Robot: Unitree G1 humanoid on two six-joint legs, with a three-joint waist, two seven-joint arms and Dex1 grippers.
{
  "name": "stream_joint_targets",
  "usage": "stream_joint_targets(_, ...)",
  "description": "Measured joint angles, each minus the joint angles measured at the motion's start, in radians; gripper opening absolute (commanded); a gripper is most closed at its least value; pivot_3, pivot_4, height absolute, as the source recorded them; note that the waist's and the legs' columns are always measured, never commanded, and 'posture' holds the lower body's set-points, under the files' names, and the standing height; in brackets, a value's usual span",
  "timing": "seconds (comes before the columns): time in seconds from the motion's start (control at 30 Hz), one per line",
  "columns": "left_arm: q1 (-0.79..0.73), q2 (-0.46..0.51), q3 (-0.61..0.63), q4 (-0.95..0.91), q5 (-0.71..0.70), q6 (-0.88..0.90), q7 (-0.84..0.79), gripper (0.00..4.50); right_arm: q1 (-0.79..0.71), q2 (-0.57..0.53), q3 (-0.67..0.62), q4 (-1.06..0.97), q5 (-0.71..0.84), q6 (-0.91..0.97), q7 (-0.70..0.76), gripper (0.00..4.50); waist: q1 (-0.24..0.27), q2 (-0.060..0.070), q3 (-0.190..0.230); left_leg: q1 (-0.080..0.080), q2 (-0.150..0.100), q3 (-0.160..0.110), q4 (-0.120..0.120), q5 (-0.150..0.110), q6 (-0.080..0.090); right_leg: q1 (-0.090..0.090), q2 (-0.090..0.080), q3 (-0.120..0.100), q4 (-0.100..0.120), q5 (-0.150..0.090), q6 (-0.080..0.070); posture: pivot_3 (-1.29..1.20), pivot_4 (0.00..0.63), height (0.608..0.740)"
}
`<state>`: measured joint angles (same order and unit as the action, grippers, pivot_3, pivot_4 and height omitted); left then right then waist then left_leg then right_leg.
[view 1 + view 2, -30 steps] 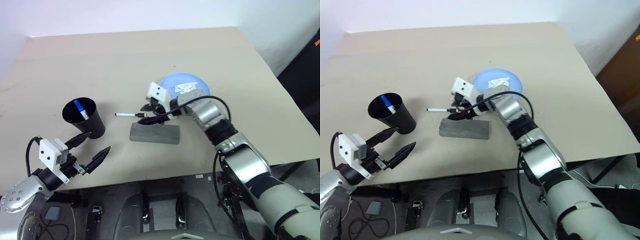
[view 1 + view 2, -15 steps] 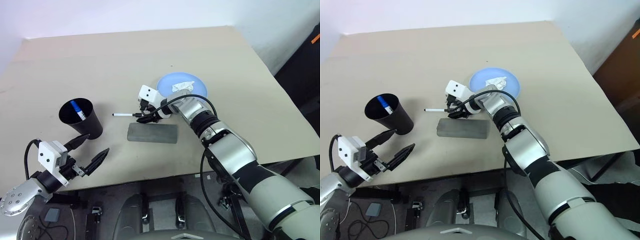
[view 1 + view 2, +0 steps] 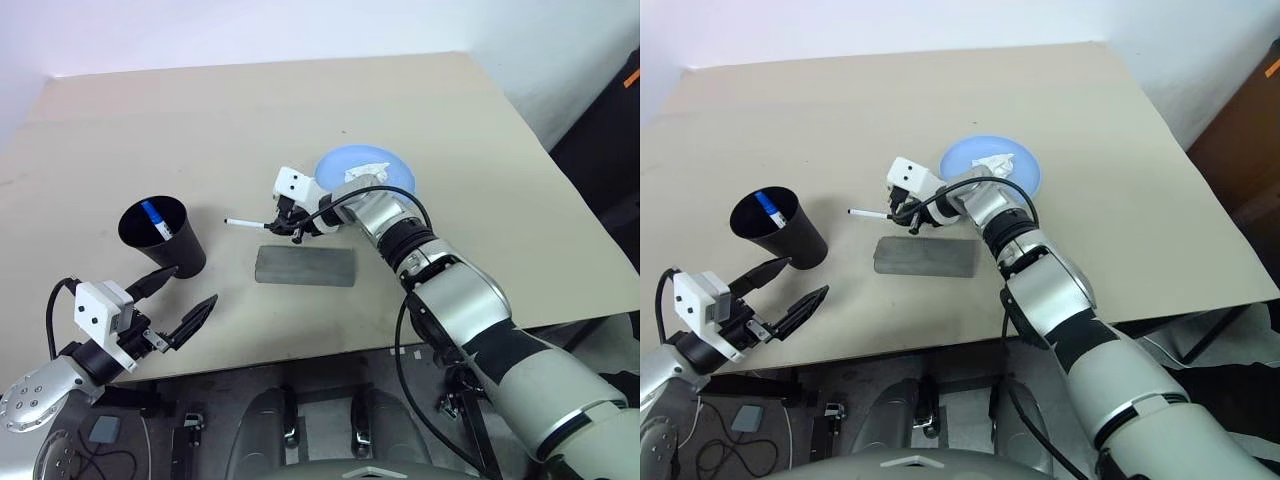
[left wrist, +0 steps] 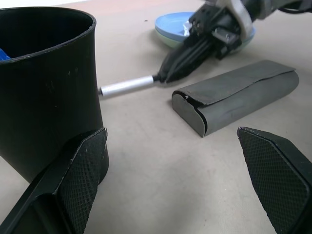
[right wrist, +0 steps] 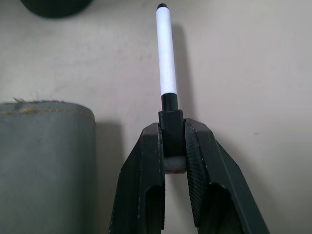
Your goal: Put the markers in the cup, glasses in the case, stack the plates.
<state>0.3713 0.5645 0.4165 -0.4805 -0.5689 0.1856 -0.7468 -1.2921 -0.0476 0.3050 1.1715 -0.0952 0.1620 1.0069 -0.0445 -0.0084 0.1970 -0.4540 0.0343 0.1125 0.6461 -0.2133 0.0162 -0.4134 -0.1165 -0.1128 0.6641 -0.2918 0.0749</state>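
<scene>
A broad beige table (image 3: 250,110) stands against a pale wall, and the work sits near its front half. The black-capped marker (image 5: 165,63) is pinched at its cap end between the two fingers of the right gripper (image 5: 172,146), which are drawn in narrow around it; its white barrel sticks out towards the cup (image 3: 160,236). In the head views the marker (image 3: 245,222) seems to hang just off the table, though the gap is hard to judge. Just beside it, nearer the robot, the grey case (image 3: 305,266) lies flat and closed. Behind the right gripper the light blue plate (image 3: 365,170) rests on a pale green one (image 4: 168,40) whose rim shows beneath it, with a crumpled white tissue (image 3: 365,174) on top. The black cup stands upright to the left, well apart from the case, with the blue-capped marker (image 3: 153,217) leaning inside. The left gripper (image 3: 178,295) hovers in front of the cup, fingers spread wide and holding nothing; one finger (image 4: 73,180) is close against the cup's base. No writing or brand can be read on any of these things.
</scene>
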Motion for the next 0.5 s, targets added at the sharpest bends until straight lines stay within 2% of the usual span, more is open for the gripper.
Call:
stream_joint_targets(0.1,-0.017,0.003,-0.002,0.001,0.000,0.000,-0.002,4.50,-0.008,-0.059,-0.007,-0.026,0.000,-0.034,0.074,0.26,0.001,0.000,0.000,0.000,0.000,0.000,0.000,-0.002,0.003,0.000,0.000,0.000,0.000,0.000,0.000,0.00,0.150,0.719)
stream_joint_targets(0.27,-0.031,0.014,-0.010,0.003,0.000,0.005,-0.018,4.50,0.002,-0.211,0.007,-0.165,-0.003,-0.135,0.288,0.26,0.000,0.000,0.000,-0.001,0.000,0.000,0.000,-0.002,0.003,0.002,0.000,0.000,0.000,0.000,0.000,0.00,0.150,0.719)
stream_joint_targets(0.5,-0.066,0.059,-0.019,0.002,-0.012,0.071,-0.029,4.50,0.103,-0.333,0.023,-0.386,0.022,-0.194,0.516,0.26,0.000,0.000,0.000,-0.001,0.000,0.000,0.000,0.000,0.001,0.003,0.001,-0.001,0.001,0.000,0.000,0.00,0.150,0.719)
